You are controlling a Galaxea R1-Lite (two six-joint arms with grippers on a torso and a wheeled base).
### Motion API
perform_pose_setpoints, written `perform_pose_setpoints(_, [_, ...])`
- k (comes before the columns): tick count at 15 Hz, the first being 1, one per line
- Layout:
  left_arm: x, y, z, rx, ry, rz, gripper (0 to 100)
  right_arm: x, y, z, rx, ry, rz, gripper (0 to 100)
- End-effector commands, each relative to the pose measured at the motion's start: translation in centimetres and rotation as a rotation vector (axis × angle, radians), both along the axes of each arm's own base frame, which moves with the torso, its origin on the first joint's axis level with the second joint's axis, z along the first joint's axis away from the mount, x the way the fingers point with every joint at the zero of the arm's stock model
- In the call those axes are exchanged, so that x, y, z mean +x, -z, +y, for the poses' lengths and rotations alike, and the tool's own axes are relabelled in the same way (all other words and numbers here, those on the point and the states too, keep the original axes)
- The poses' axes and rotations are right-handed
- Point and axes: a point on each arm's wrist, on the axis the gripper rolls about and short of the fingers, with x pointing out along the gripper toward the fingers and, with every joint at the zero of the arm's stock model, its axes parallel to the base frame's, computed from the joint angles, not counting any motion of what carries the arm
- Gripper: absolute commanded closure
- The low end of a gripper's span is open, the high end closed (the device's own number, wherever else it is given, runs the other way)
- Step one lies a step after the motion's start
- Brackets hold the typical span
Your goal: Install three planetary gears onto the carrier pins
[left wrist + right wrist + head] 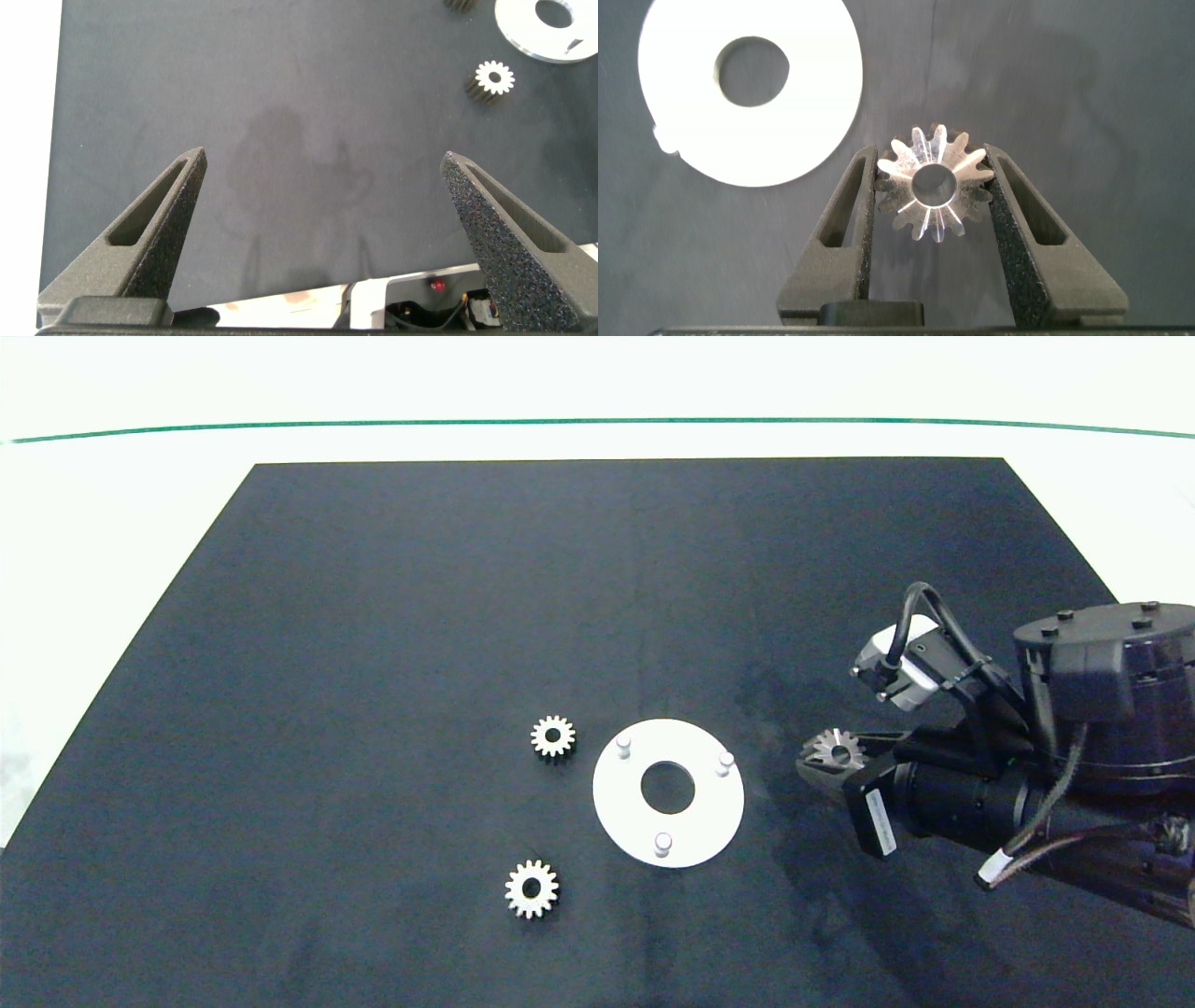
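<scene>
A flat white disc (621,803) with a large centre hole lies on the dark mat and carries three upright white pins (624,744) in a triangle. All three pins are bare. One small silvery gear (553,737) lies just left of the disc, a second gear (531,889) lies at its front left. My right gripper (827,758) hovers just right of the disc, shut on the third gear (932,182), held flat between both fingers. The disc (813,112) shows beyond it in the right wrist view. My left gripper (322,177) is open above bare mat, off the head view.
The dark mat (373,616) covers most of a white table (112,476); a green line runs along the far side. In the left wrist view a gear (494,78) and the disc's edge (523,37) lie far off.
</scene>
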Motion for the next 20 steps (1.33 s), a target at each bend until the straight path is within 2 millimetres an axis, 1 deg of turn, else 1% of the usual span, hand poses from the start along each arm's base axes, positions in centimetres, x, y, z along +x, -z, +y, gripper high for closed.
perform_pose_setpoints(1, [-0.1,-0.1,0.0,0.0,-0.002,-0.002,0,0.8,-0.4,0.9,0.004,-0.004,-0.011,78])
perform_pose_setpoints(5, [-0.1,-0.1,0.0,0.0,-0.002,-0.005,0,1.5,0.2,2.2,-0.01,-0.025,0.007,78])
perform_pose_setpoints(8, [-0.2,-0.2,0.0,0.001,0.003,-0.011,0,2.7,0.1,3.4,-0.008,-0.031,0.002,78])
perform_pose_setpoints(10, [-0.2,-0.2,0.0,0.001,0.005,-0.013,0,3.0,0.3,4.2,-0.011,-0.043,0.006,78])
perform_pose_setpoints(12, [-0.2,-0.2,0.0,0.001,0.005,-0.013,0,3.0,0.5,4.7,-0.014,-0.057,0.01,78])
perform_pose_setpoints(17, [-0.3,-0.5,0.0,0.001,0.006,-0.021,0,3.3,1.3,5.4,-0.03,-0.068,0.031,78])
perform_pose_setpoints(20, [-0.3,-0.5,0.0,0.001,0.006,-0.021,0,3.2,1.3,5.9,-0.029,-0.081,0.03,78])
